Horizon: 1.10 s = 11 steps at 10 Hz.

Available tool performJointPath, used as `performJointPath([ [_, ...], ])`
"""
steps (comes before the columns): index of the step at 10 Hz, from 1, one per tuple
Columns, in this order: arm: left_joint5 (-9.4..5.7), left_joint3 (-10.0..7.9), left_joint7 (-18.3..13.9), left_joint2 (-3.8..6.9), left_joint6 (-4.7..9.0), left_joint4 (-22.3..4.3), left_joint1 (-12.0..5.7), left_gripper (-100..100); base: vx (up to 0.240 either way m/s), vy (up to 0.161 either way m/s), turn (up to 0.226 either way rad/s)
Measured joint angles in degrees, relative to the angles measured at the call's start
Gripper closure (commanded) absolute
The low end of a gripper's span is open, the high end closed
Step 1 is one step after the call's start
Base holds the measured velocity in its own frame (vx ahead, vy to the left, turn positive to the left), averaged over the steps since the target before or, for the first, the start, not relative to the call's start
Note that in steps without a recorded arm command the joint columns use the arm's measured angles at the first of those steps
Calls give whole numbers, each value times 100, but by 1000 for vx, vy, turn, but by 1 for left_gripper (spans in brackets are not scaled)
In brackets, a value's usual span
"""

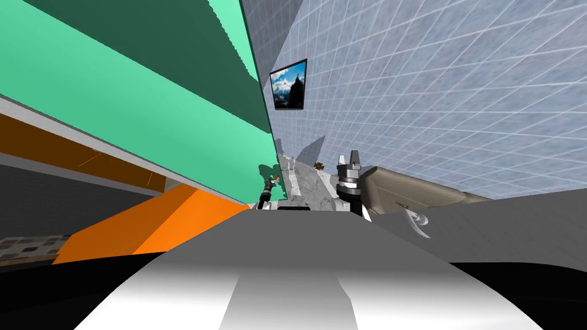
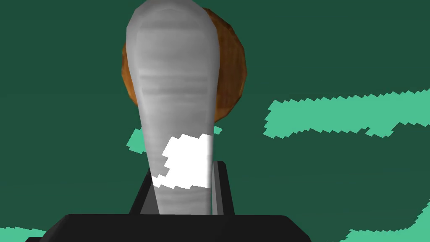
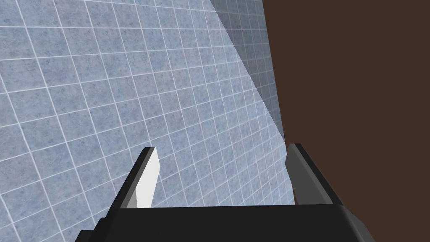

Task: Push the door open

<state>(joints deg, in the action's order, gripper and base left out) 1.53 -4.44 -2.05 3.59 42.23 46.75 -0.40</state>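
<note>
Our left gripper [image 2: 173,25] has its fingers on either side of the grey door handle, and the tips lie in front of the round brown door knob [image 2: 230,71] on the green door [image 1: 172,114]. We cannot tell whether they touch it. In the head view the door fills the 9-to-12 o'clock sector, and our right gripper [image 1: 348,157], at 2 o'clock of the left one, has its fingers spread apart.

A blue-grey tiled wall [image 1: 458,86] carries a framed landscape picture [image 1: 288,84], with a pale marbled surface [image 1: 309,192] below it.
</note>
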Motion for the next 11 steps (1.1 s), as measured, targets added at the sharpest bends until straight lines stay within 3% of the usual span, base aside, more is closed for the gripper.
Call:
performJointPath([
  [1, -31, -69, 42, -10, -23, 7, -6, 100, 196, -113, 73],
  [2, -79, -159, 67, 31, 27, -153, -109, 100, 185, -85, 54],
  [3, -114, -226, 75, 55, 63, -175, -102, 100, 196, -86, 66],
  [6, -210, -429, 170, 22, 20, -71, -30, 100, 188, -80, 71],
  [7, -252, -508, 186, 43, 77, -191, -94, 100, 212, -75, 67],
  [9, -323, -649, 220, 35, 1, -111, -68, 100, 191, -80, 74],
  [11, -398, -805, 279, 12, 82, -249, -142, 100, 183, -74, 74],
])
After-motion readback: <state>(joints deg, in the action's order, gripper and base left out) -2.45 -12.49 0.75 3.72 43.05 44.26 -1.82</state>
